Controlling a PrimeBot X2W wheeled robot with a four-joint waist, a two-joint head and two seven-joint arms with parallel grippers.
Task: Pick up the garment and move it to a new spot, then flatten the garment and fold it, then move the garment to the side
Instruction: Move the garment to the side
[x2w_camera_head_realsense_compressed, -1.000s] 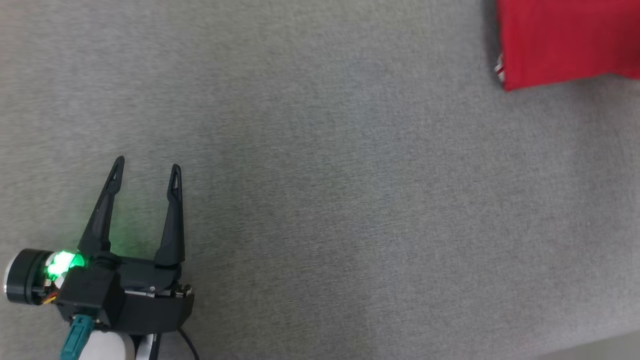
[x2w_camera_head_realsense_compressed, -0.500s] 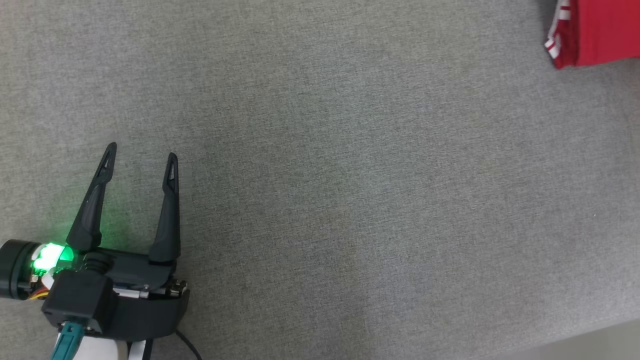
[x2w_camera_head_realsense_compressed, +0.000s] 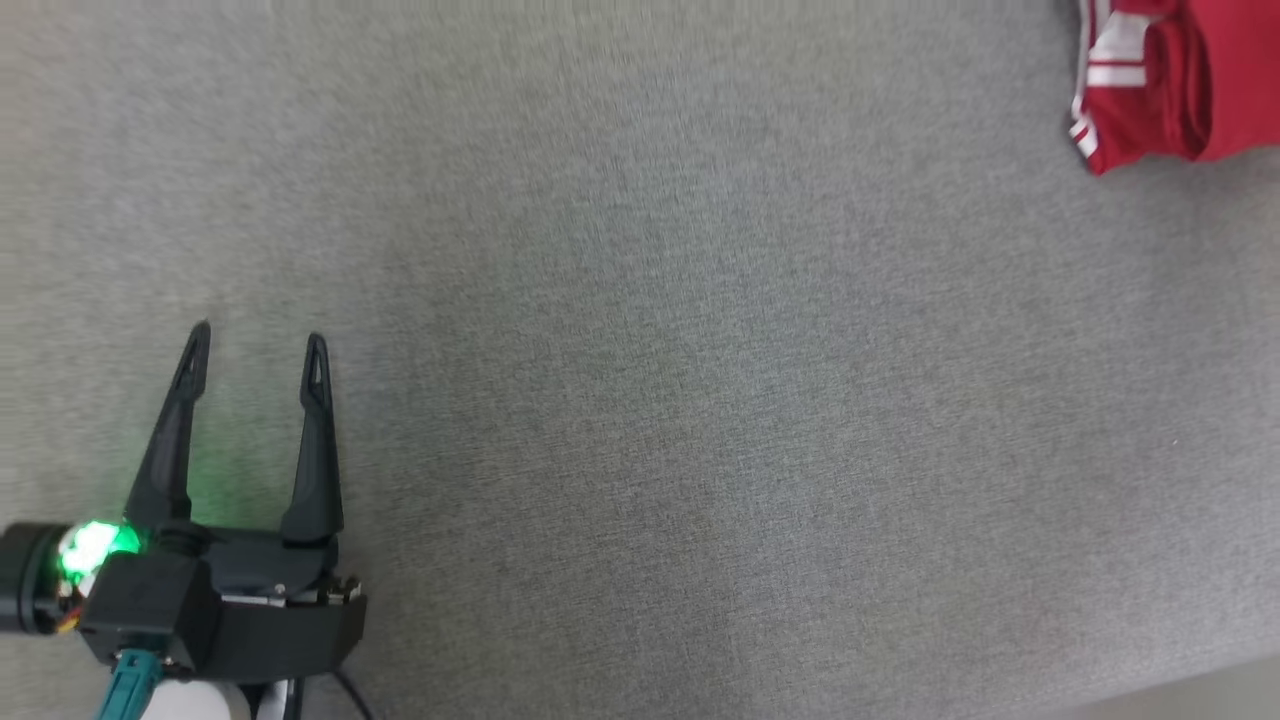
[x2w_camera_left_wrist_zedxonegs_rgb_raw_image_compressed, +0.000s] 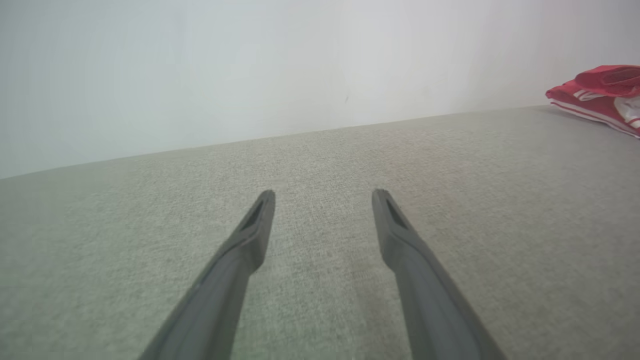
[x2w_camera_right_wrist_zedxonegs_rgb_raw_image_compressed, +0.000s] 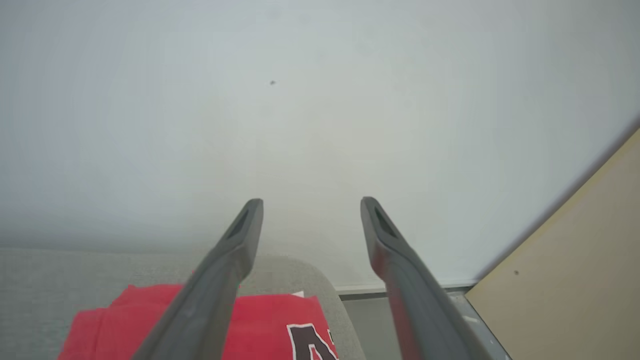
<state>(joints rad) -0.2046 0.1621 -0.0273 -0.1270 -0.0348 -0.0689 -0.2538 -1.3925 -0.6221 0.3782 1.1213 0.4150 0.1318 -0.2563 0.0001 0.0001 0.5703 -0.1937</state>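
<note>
Red garment (x2w_camera_head_realsense_compressed: 1170, 85) folded, white stripes, bunched.

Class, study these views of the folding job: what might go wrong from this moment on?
1. The folded red garment with white stripes lies near the rounded corner of the grey fabric surface; a nudge may slide it off.
2. The open right tool hangs over it; withdrawing low might snag a fold and undo it.

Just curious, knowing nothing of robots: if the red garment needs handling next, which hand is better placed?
Right, probably. The right hand hangs open directly over the red garment, while the left hand sits far across the grey surface from it.
</note>
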